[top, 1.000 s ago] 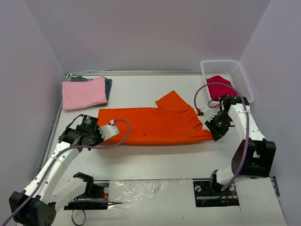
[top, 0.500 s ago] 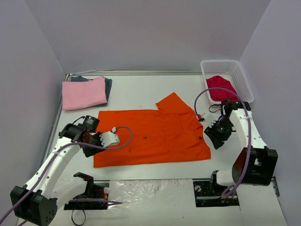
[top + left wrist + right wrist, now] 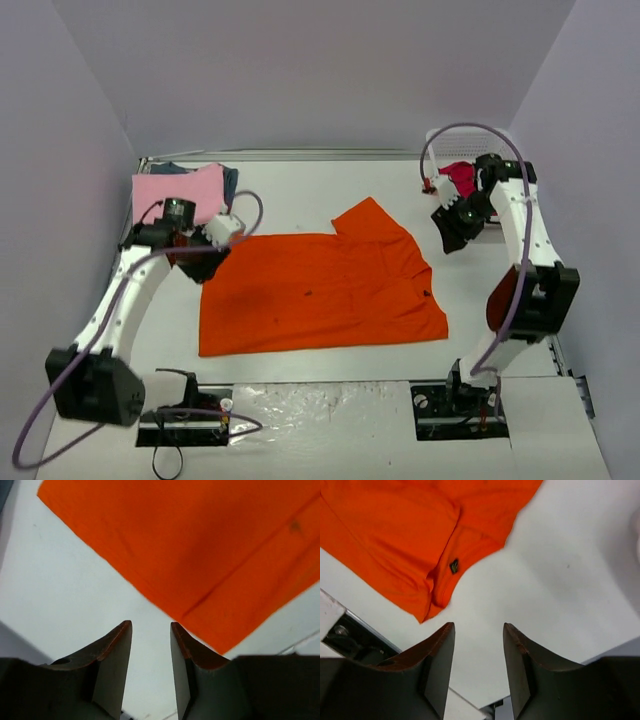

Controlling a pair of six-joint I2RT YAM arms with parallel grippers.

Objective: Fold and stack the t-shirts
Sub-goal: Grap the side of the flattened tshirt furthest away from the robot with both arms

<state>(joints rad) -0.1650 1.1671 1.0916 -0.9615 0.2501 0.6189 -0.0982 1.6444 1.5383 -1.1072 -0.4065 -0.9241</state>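
A bright orange cloth t-shirt lies spread flat in the middle of the white counter. 1 short sleeve juts out from its far edge, and a small dark tag shows near its right edge.

The left gripper hangs at the far-left corner of the orange shirt. Its 2 fingers are parted with nothing between them, and in the wrist view they sit over bare counter just beside the shirt's edge. The right gripper is off the far-right side of the orange shirt, above bare counter. Its 2 fingers also stand apart and hold nothing.

Beyond the far-left corner of the orange shirt, a folded light pink t-shirt rests on top of a dark blue-grey t-shirt, which shows at its far and right edges. The left arm crosses part of this pile.

To the far right of the orange shirt stands a white plastic lattice basket with a crimson red t-shirt bunched inside. The right arm and its purple cable partly cover the basket.
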